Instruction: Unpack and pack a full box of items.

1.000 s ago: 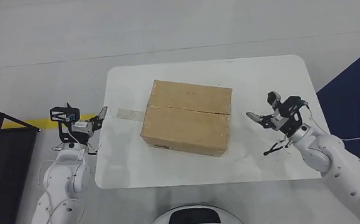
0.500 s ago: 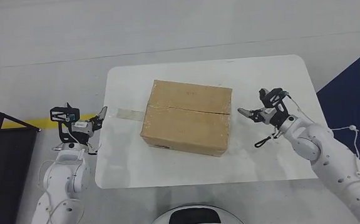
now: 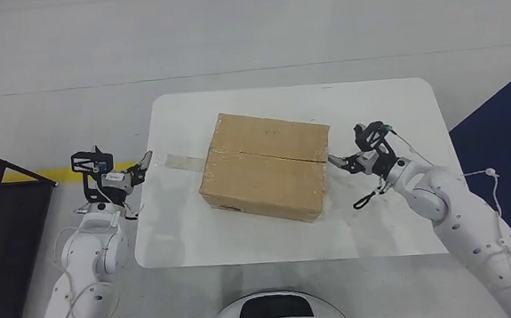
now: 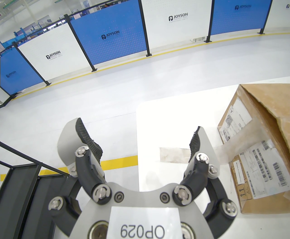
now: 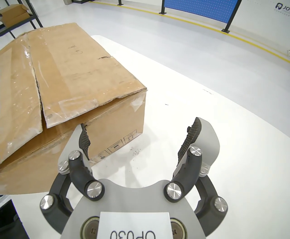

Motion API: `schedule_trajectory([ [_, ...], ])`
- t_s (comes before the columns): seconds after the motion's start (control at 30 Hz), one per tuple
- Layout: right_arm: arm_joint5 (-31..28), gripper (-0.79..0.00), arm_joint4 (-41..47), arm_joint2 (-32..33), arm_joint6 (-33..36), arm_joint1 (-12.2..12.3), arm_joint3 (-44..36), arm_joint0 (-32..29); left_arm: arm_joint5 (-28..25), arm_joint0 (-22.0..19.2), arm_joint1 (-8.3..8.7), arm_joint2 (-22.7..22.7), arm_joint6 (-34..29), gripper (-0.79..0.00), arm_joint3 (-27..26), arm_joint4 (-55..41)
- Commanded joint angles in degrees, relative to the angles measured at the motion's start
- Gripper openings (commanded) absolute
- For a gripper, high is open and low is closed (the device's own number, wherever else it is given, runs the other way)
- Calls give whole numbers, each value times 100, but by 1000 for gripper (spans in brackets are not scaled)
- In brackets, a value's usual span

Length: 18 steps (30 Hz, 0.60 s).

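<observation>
A brown cardboard box (image 3: 267, 165) lies in the middle of the white table (image 3: 376, 106), its top flaps down and a seam running along the top. My right gripper (image 3: 339, 165) stands open just off the box's right end, close to its upper edge; the right wrist view has the box (image 5: 68, 74) with one flap corner lifted slightly and the gripper (image 5: 140, 133) empty. My left gripper (image 3: 142, 163) is open and empty at the table's left edge, a short way from the box (image 4: 256, 144), whose end carries labels.
A strip of clear tape (image 3: 180, 161) lies on the table between the left gripper and the box. A dark metal rack (image 3: 3, 239) stands on the floor at the far left. Blue and white partition panels (image 4: 108, 36) line the room behind.
My right arm has moved left toward the box, from well off its right end to right beside it. The left arm and the box have stayed still.
</observation>
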Motion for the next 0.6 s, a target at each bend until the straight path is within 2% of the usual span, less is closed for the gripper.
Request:
schedule_trajectory([
  [0.0, -36, 0, 8, 3, 30, -14, -29, 28, 0, 0, 0, 0, 0, 0, 0, 0],
  [0.2, -210, 0, 490, 33, 198, -68, 8, 212, 0, 0, 0, 0, 0, 0, 0, 0],
  [0.33, -68, 0, 780, -62, 458, -143, 179, 529, 0, 0, 0, 0, 0, 0, 0, 0],
  [0.43, 396, 0, 1045, -170, 683, -233, 368, 866, 0, 0, 0, 0, 0, 0, 0, 0],
  [0.57, 1372, 0, 1297, -387, 1024, -389, 627, 1350, 0, 0, 0, 0, 0, 0, 0, 0],
])
